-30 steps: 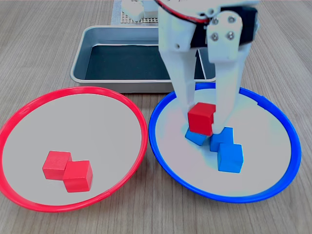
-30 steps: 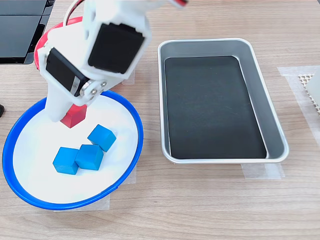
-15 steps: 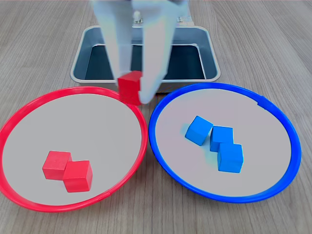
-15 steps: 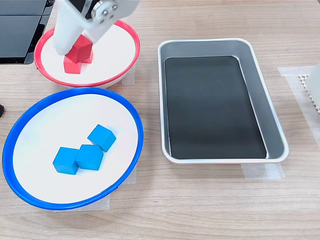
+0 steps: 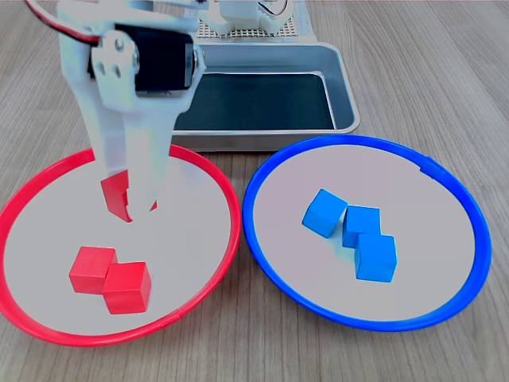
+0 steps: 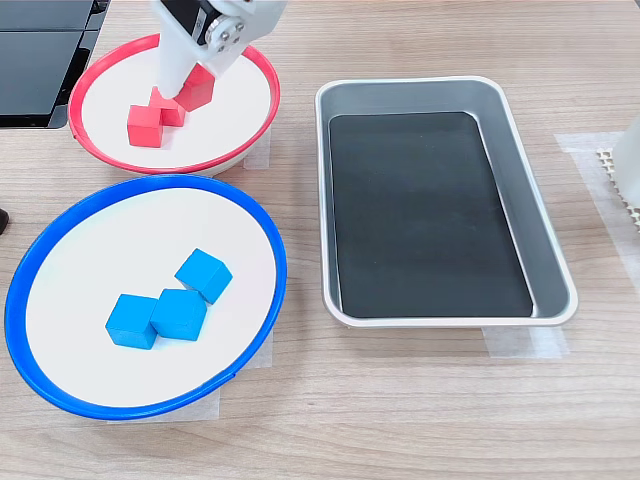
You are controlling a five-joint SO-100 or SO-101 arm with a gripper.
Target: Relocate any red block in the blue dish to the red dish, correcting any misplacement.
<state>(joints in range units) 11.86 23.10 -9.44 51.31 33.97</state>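
Observation:
In both exterior views my gripper (image 5: 127, 203) (image 6: 192, 92) is shut on a red block (image 5: 115, 194) (image 6: 199, 88), held low over the pale inside of the red dish (image 5: 231, 208) (image 6: 256, 122). Whether the block touches the dish floor I cannot tell. Two more red cubes (image 5: 92, 269) (image 5: 128, 287) lie touching each other in the red dish, nearer the first exterior view's bottom edge than the gripper. The blue dish (image 5: 253, 232) (image 6: 271, 300) holds three blue cubes (image 5: 324, 212) (image 5: 375, 257) (image 6: 180, 313) and no red one.
A rectangular steel tray (image 5: 343, 103) (image 6: 520, 150) with a dark floor stands behind the two dishes in the first exterior view. The arm's white base (image 5: 246, 16) is at the far edge. Bare wooden tabletop surrounds the dishes.
The gripper carried the red block out of the blue dish, past the rims, and down into the space over the red dish. The blue cubes stayed put.

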